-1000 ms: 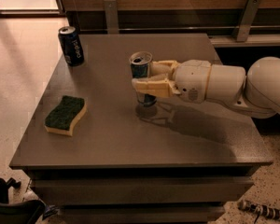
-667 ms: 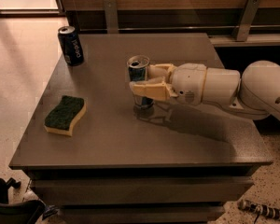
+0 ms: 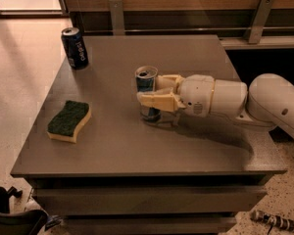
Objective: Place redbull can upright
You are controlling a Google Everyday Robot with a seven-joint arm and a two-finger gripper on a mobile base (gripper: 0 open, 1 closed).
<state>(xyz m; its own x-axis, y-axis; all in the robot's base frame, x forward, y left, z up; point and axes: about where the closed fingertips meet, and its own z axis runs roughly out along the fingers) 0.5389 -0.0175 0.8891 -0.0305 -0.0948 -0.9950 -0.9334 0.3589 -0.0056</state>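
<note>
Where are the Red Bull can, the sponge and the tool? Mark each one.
Red Bull can [image 3: 146, 83]: camera view, blue side just under the rim.
sponge [image 3: 68, 117]: camera view, green top face.
tool [image 3: 148, 90]: camera view, midway between fingertips gripping the can.

Gripper [image 3: 148, 88] clasping redbull can [image 3: 146, 81] mid-table, Pepsi can [image 3: 74, 48] far-left corner, sponge [image 3: 68, 120] left, open tabletop [image 3: 186, 151] in front.

Arm horizontal from right; gripper [image 3: 149, 93] centre, fingers [image 3: 158, 101] clamping redbull can [image 3: 146, 81].

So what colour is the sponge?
The sponge is green over yellow, in the camera view; the gripper jaws hold the can mid-table.
</note>
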